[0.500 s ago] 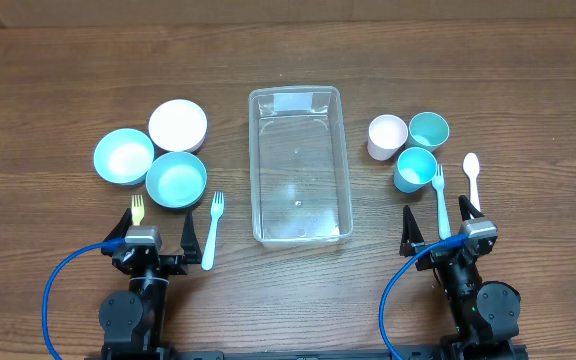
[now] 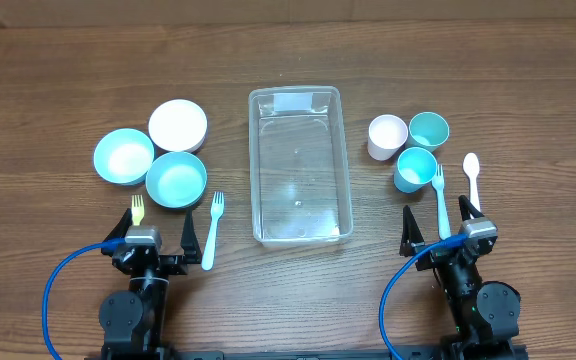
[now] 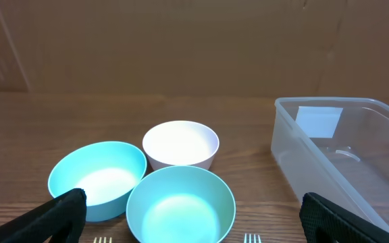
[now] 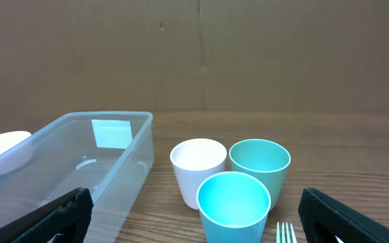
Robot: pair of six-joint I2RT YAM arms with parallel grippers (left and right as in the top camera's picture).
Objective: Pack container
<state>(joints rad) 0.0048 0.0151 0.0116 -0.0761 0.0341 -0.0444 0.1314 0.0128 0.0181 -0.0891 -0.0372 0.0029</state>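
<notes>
Nothing has moved since the earlier frame: both arms sit at the near edge of the surface point(image 2: 528, 80) with every item where it was. Left hand point(image 2: 158, 232) is released, its jaws spread wide and gripping nothing; right hand point(image 2: 436, 225) is likewise released and spread. Between the two hands and a little ahead of them lies the container point(image 2: 255, 170), a clear tub set lengthwise away from them, the wood grain showing through its bare floor and a pale label on its far wall. Just ahead of the left hand stands a teal bowl point(image 2: 176, 178), with a lighter teal bowl point(image 2: 124, 156) ahead to its left and a white bowl point(image 2: 177, 124) farthest off; the three touch or nearly touch, and their insides show only bare plastic. A yellow fork point(image 2: 138, 208) lies right at this hand and a pale blue fork point(image 2: 213, 228) just to its right. Ahead of the right hand cluster a blue cup point(image 2: 415, 168), a white cup point(image 2: 387, 135) and a teal cup point(image 2: 429, 128), all upright. A second blue fork point(image 2: 440, 195) and a white spoon point(image 2: 473, 178) lie close in front of that hand.
</notes>
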